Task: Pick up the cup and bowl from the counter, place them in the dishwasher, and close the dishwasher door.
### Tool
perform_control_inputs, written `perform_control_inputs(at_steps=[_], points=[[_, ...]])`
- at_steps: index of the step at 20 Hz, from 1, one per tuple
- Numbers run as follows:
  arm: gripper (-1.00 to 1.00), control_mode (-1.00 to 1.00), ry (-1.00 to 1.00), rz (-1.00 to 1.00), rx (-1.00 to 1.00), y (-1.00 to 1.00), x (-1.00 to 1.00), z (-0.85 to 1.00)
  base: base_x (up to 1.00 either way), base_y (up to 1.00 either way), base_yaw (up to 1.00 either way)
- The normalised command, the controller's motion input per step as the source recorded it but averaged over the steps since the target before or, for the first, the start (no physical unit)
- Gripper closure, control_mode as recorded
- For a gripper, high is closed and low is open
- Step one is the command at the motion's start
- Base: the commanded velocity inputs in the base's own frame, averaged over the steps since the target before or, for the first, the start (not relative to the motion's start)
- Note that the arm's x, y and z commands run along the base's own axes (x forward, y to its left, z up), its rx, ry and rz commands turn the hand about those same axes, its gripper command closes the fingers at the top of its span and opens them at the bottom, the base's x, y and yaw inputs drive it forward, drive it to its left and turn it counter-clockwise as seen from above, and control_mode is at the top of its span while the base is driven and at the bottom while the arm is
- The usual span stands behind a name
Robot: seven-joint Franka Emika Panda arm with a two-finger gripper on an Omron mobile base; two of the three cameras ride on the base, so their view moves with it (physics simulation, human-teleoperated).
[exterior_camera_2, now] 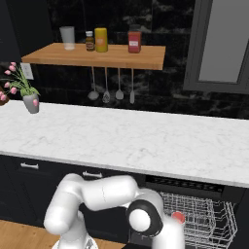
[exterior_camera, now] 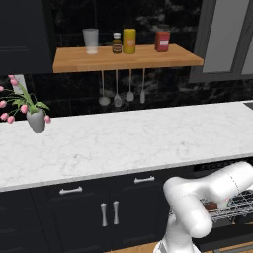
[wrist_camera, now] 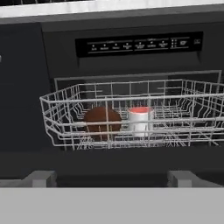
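The black-fronted dishwasher (wrist_camera: 131, 48) faces the hand (wrist_camera: 111, 177), its grey wire rack (wrist_camera: 131, 113) pulled out towards it. Straight ahead in the rack sit a brown round bowl (wrist_camera: 102, 122) and the small white-grey cup with a salmon-red inside (wrist_camera: 139, 120), just beside each other. The hand's fingers stand apart, holding nothing. The long white marble countertop (exterior_camera: 128, 138) lies above; the extended rack looks likely to block the door closing.

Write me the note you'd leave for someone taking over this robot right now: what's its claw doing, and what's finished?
Gripper: open, holding nothing, facing the dishwasher.
Cup and brown bowl: side by side in the pulled-out wire rack.
Counter: no cup or bowl left on it.
Done: both dishes loaded.
Left: push the rack in and close the dishwasher door; the door itself can't be made out here.
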Motion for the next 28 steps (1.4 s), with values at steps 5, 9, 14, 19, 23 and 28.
perform_control_inputs(at_steps=[5,9,14,19,23,28], points=[[-1.0,-1.0,-0.03,0.0,0.0,-0.33,0.23,-1.0,0.0,0.0,0.0],[-1.0,-1.0,-0.12,0.02,0.0,-0.18,0.65,-0.58,0.0,0.0,0.0],[-1.0,-1.0,-0.12,0.04,0.0,-0.2,0.97,-0.11,0.0,0.0,0.0],[-1.0,-1.0,-0.15,0.05,0.04,-0.14,0.88,0.0,0.0,0.0,0.0],[-1.0,-1.0,-0.26,0.06,0.12,-0.13,1.0,0.0,0.0,0.0,0.0],[-1.0,-1.0,-0.33,0.06,0.16,-0.17,1.0,0.03,0.0,0.0,0.0]])
